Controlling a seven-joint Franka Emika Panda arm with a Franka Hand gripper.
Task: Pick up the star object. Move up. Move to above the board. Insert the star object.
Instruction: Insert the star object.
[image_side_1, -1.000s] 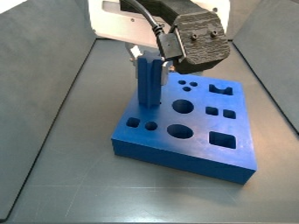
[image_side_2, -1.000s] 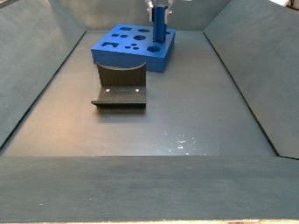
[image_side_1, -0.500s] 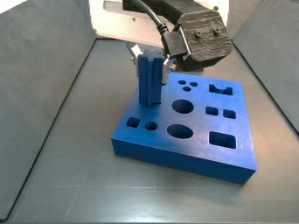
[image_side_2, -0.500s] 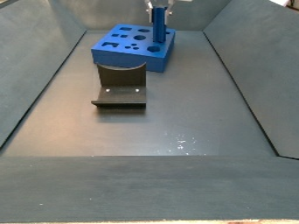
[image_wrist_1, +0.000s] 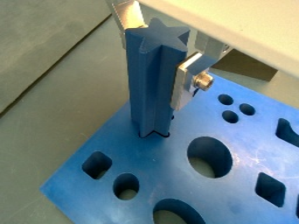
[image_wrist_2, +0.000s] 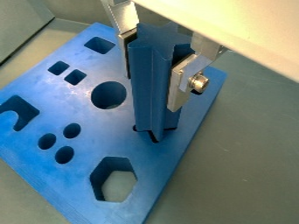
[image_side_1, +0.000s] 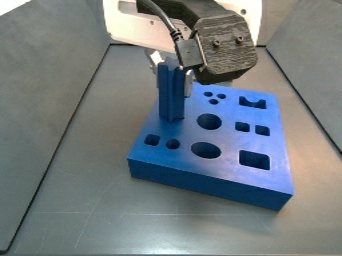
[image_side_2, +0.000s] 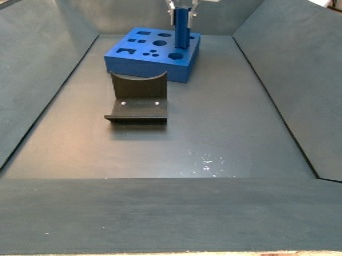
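End effector (image_wrist_1: 163, 54) clamped on the star object (image_wrist_1: 152, 83), upright over the board (image_wrist_1: 233, 188).

Silver fingers (image_wrist_2: 187, 79) pinch the upper part of the star object (image_wrist_2: 152, 83) from two sides. Its long axis runs straight down from the end effector, and its lower end meets the board (image_wrist_2: 52, 114) at the star cut-out near the board's edge. Depth of entry cannot be judged. Remaining travel is judged to be vertical only.

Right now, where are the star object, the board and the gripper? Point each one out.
star object (image_wrist_1: 149, 83): wrist view, on its ridged blue side, mid-height.
board (image_side_1: 254, 180): side view, on bare top surface near the front corner.
gripper (image_wrist_2: 156, 54): wrist view, midway between the silver fingers, which clamp the star object.
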